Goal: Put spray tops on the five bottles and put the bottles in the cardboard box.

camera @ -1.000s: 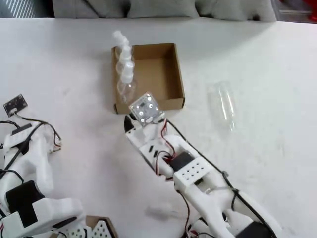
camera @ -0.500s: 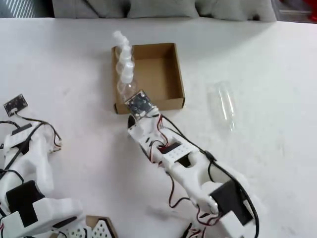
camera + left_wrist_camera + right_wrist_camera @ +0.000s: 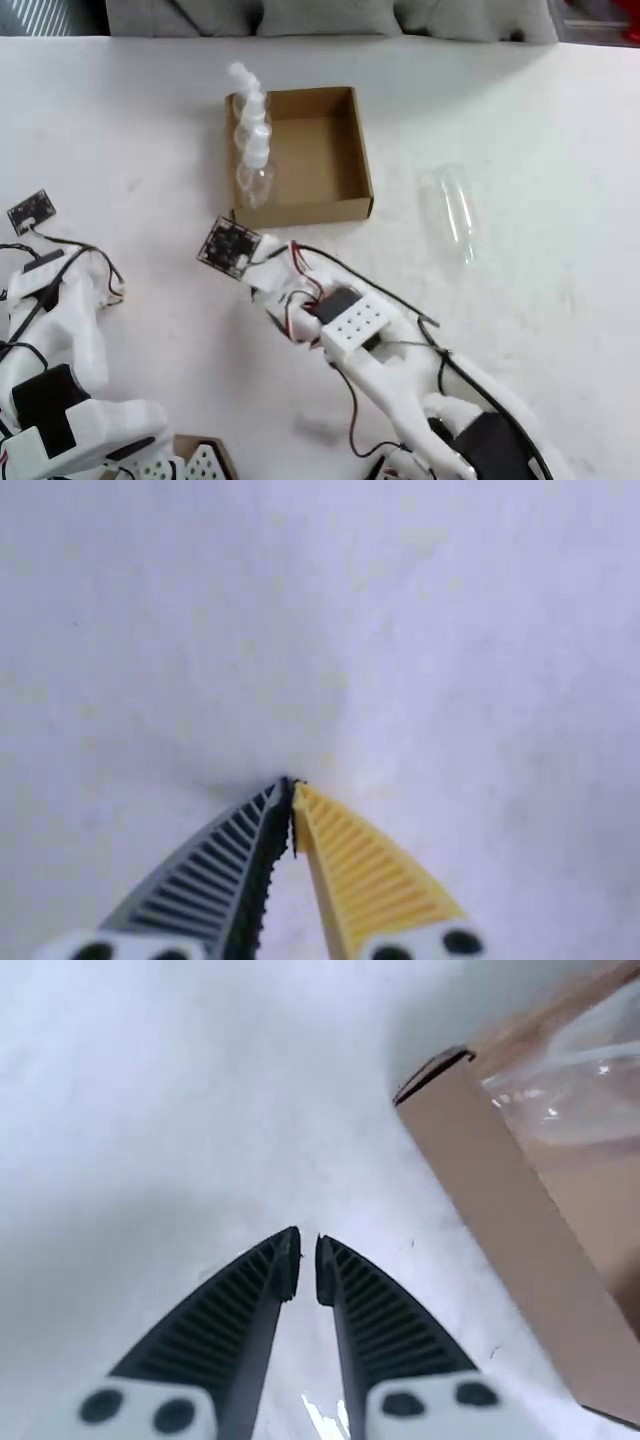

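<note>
An open brown cardboard box [image 3: 315, 150] sits on the white table [image 3: 520, 120] in the upper middle of the high view. Along its left wall lie clear plastic bottles with white spray tops [image 3: 250, 130]. A single clear plastic bottle [image 3: 452, 215] lies on the table right of the box, well apart from it. The right tool [image 3: 305, 1260] is nearly closed on nothing, low over the table near the box's outer wall. The left tool [image 3: 292, 790] is clenched and empty, with its tips meeting over the table.

My claw [image 3: 305, 1265] hangs over the white table [image 3: 150, 1080], squeezed nearly closed. Near it, the cardboard box [image 3: 500, 1190] holds a clear bottle [image 3: 580, 1070].
</note>
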